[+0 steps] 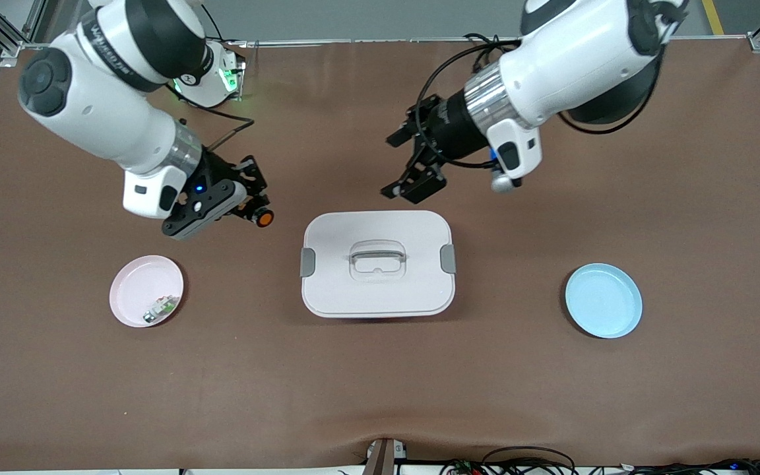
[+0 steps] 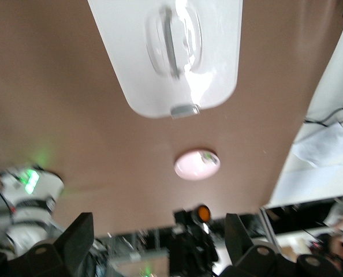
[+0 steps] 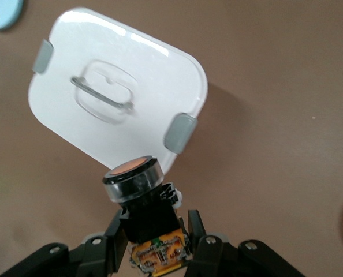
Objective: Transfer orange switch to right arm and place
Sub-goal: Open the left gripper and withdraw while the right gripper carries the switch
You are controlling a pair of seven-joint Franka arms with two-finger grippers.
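Switch (image 3: 140, 196): your right end effector (image 3: 154, 242) clamps it above the tabletop (image 1: 380, 396); its wrist view shows the grip. Left end effector (image 1: 413, 168) gapes, empty.

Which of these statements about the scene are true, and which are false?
1. The right pincer holds the orange switch. True.
2. The left pincer is shut on a part. False: it is open and holds nothing.
3. The white box has its lid on. True.
4. The blue plate holds a small part. False: nothing lies on it; the small green-and-white part lies on the pink plate.
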